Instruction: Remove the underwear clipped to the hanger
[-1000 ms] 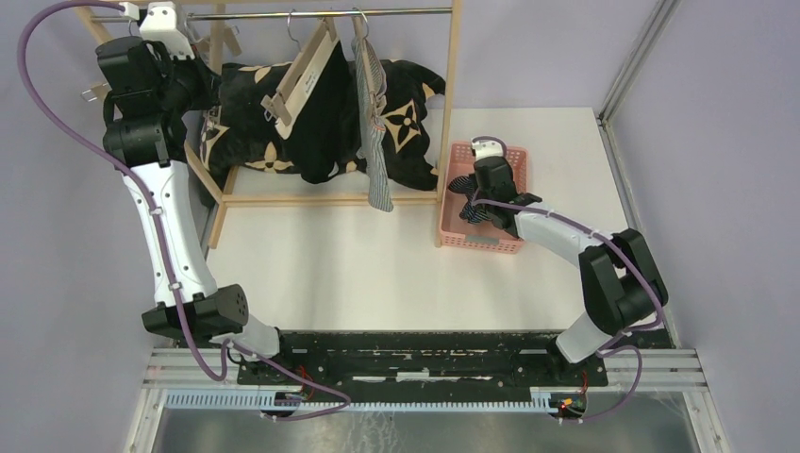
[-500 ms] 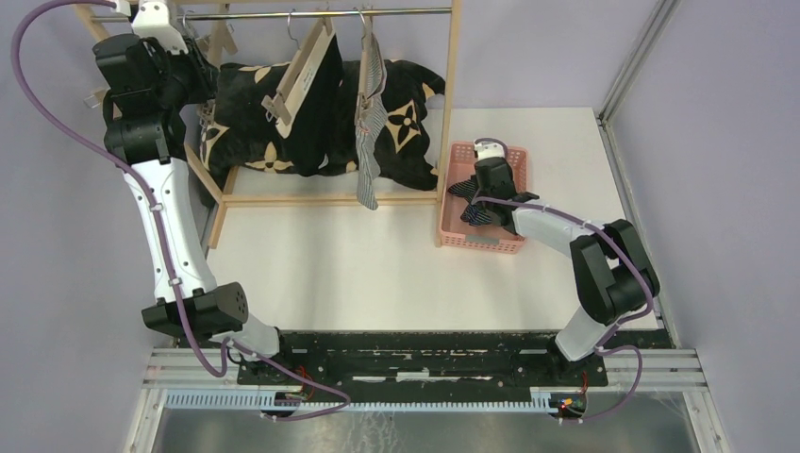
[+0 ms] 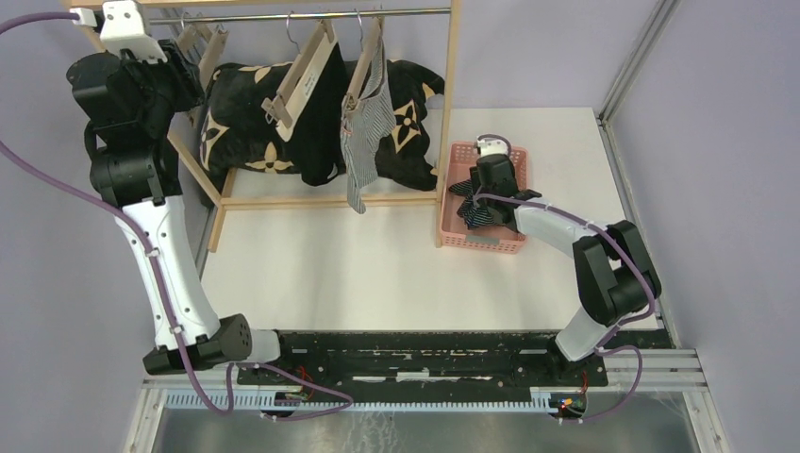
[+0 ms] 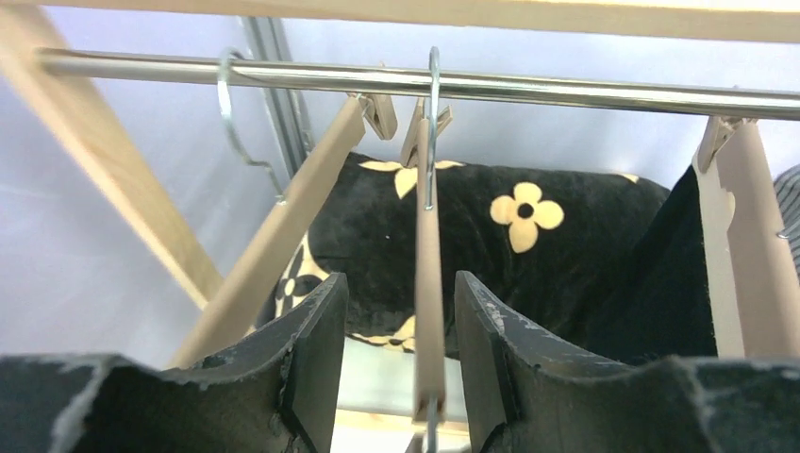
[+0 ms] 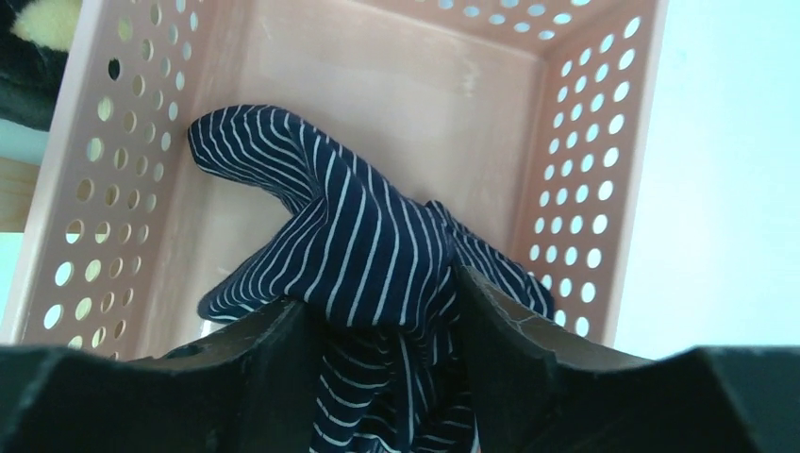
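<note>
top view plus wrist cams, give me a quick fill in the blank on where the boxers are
1. The navy striped boxers lie inside the ____ basket.
2. In the top view, the grey pinstriped boxers hang to the ____ of the black boxers.
3. The ____ hand has its fingers either side of a wooden hanger.
Missing words: pink, right, left.

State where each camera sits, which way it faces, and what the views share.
Top external: above and behind the arms, looking down on the table; both arms show.
Left wrist: on the left arm, looking roughly level past the fingers of the left hand at rail, bare hanger, black cushion.
Right wrist: looking down past the fingers of the right hand into the pink basket at navy striped underwear.
Shared: top and left wrist, rail and cushion; top and right wrist, basket and underwear.
</note>
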Motion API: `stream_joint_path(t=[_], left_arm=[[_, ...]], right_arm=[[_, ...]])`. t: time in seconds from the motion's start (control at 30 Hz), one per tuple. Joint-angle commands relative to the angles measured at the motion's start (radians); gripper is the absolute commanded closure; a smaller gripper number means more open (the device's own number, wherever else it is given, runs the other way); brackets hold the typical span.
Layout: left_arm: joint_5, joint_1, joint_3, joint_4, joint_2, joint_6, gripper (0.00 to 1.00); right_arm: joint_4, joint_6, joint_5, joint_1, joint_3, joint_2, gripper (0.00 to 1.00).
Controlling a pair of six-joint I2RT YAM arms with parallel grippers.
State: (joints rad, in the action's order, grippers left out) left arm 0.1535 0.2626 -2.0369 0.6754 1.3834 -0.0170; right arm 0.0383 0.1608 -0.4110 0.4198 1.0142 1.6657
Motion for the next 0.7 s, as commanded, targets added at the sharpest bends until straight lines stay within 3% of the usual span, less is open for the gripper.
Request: stream_joint_path(t=[0.0,0.1,0.3,0.37,0.47,0.67], left_arm=[[-0.092,0.006,0.008,-0.043,-0.090,0.010,0.47],[-0.093,0.006,0.030,-0.069,-0.142,0.016,0.47],[0.058,0.006,0.039,-0.094,-0.178,0.043,0.46],[0.057,0.006,0.039,-0.093,-0.173,0.050,0.37],[0.075,0.006,0.054,-0.097,-0.174,0.060,0.35],[0.309,0.004,0.129,-0.225,-0.157,0.159,0.37]], right_arm=[[-0.018,-0.035,-0.047,-0.009,0.066,-0.088,0.39],[-0.012,-0.050,-0.053,-0.009,0.069,-0.130,0.38],[-0.024,-0.051,-0.027,-0.009,0.028,-0.240,0.35],[-0.038,-0.065,-0.011,-0.010,0.015,-0.270,0.27],[-0.013,-0.075,-0.018,-0.009,0.023,-0.279,0.25],[-0.009,-0.048,0.021,-0.009,-0.014,-0.369,0.24]])
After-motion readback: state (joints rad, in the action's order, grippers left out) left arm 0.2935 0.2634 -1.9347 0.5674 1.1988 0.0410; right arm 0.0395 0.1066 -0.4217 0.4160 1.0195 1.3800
